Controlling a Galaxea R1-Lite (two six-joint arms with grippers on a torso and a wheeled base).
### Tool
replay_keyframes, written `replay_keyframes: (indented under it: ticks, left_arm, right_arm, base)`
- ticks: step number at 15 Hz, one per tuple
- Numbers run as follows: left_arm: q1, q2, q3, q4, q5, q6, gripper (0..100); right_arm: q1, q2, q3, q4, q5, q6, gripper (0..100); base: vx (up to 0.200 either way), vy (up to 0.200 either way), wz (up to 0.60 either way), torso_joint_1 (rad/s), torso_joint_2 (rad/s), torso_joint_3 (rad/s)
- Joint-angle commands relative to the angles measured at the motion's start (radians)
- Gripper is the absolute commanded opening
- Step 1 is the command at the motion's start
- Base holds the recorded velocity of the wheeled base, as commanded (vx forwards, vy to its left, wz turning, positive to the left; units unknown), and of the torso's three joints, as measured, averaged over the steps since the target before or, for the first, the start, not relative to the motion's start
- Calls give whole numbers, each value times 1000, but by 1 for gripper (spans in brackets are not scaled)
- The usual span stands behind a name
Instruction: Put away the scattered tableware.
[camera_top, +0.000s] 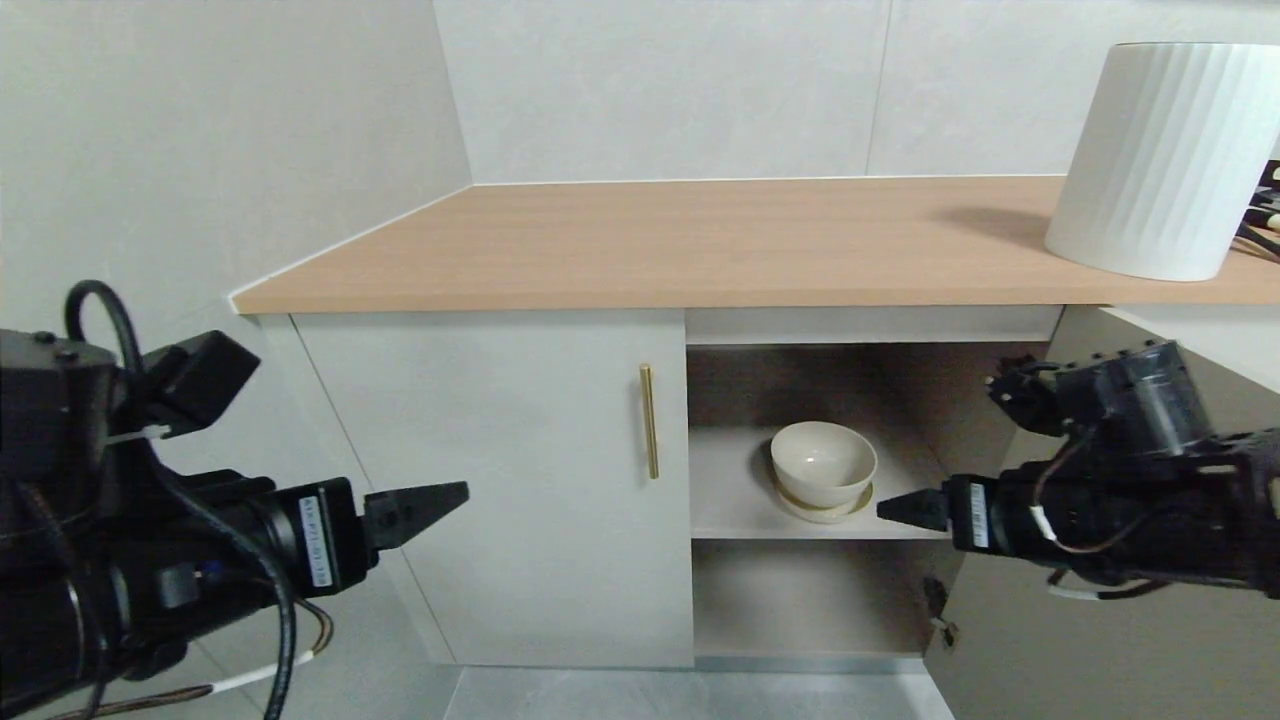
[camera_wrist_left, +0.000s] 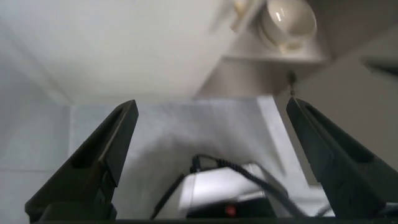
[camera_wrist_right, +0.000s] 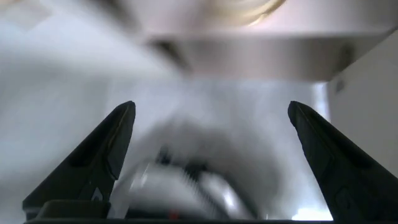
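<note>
**Both tools empty, bowl and plate on the cabinet shelf**

Left tool (camera_wrist_left: 208, 124): fingers spread wide, nothing between them. It hangs low at the near left, in front of the closed cabinet door (camera_top: 500, 480).

Right tool (camera_wrist_right: 211, 115): fingers also spread wide, nothing held. Its tip is in front of the right part of the shelf's front edge, near the stack and apart from it.

Bowl (camera_top: 823, 462): cream, round and deep with a smooth glossy wall, upright, no contents seen. It sits on a shallow plate (camera_top: 825, 508) of the same pale tone with a darker band at the rim. Both are on the middle shelf (camera_top: 730, 500) in the open right half of the cabinet, about midway across the shelf.

Handling, as a judgement:
- Looks like glazed ceramic, so stiff, fairly heavy for its size, slick under hard fingers, and likely to chip if knocked on the shelf.
- Best hold is across the rim, one finger inside and one outside the wall.
- The bowl rests loose on the plate and could slide if the plate is tipped.
- The plate's thin edge lies close to the shelf and is harder to get under.

Further out:
- Gold bar handle (camera_top: 649, 420) on the closed door.
- Open door (camera_top: 1100, 620) at the near right.
- Wooden worktop (camera_top: 700, 240) above, with a white ribbed container (camera_top: 1160, 160) at its right end.
</note>
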Motion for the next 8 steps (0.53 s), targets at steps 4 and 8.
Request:
replay_keyframes:
  ticks: [4,8]
  left_arm:
    - [42,-79,22,5,-22,1,100]
    - [40,-51,22,2,-43,0,100]
  right_arm:
    - [57,-303,74,175,66,-50,100]
    - [94,-270,90,172,52,-50,100]
  base:
    - [0,0,0,0,0,0]
    - [-150,0,0,3,3,2]
